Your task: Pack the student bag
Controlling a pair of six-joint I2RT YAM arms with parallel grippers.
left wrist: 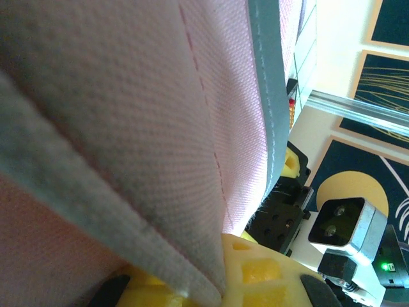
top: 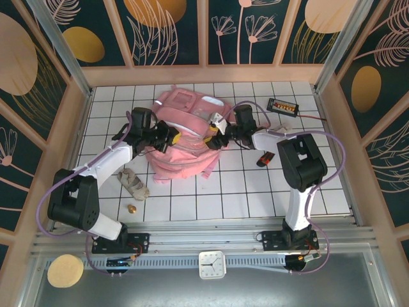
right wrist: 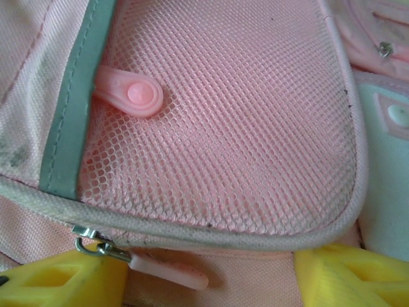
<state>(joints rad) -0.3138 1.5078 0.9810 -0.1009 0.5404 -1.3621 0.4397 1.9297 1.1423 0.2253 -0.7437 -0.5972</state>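
Observation:
The student bag [top: 182, 137], a large pale pink backpack, lies in the middle of the tiled table. My left gripper [top: 167, 138] is at its left side, shut on a fold of the bag's pink fabric with grey trim [left wrist: 211, 281]; the cloth covers most of the left wrist view. My right gripper [top: 215, 137] is at the bag's right side. Its yellow fingers [right wrist: 64, 281] stand open over a mesh pocket [right wrist: 223, 128]. A pale pink zipper pull [right wrist: 169, 272] lies between them, close to the left finger and not pinched.
Right of the bag lie a red and black item [top: 265, 158] and a black device with orange buttons [top: 283, 105]. A crumpled beige cloth [top: 133, 183] and a small brown object [top: 132, 208] lie front left. Wooden walls fence the table.

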